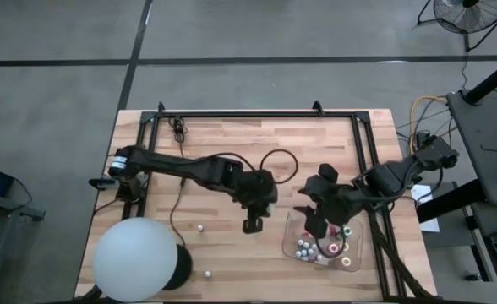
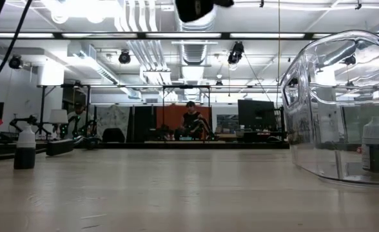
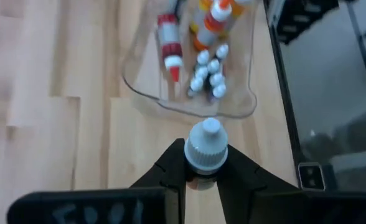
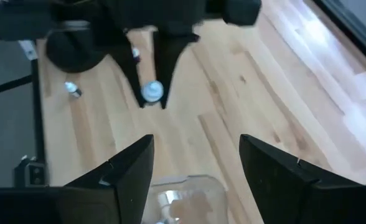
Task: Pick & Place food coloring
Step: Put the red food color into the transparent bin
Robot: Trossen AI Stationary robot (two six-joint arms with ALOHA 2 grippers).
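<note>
left gripper [image 3: 206,180] clamped on a white-capped food coloring bottle [image 3: 205,151], up off the table, just short of the clear tray [image 3: 236,109] | right gripper [image 4: 197,163] spread wide, nothing in it, over the tray | two loose bottles near white ball [image 1: 134,257]

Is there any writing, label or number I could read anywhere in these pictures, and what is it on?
None can be read.
Pale handwriting on the left gripper's dark body: too blurred to read.
Small bottles in the clear tray: no legible labels.
Bottle held by the left gripper: no text visible.
</note>
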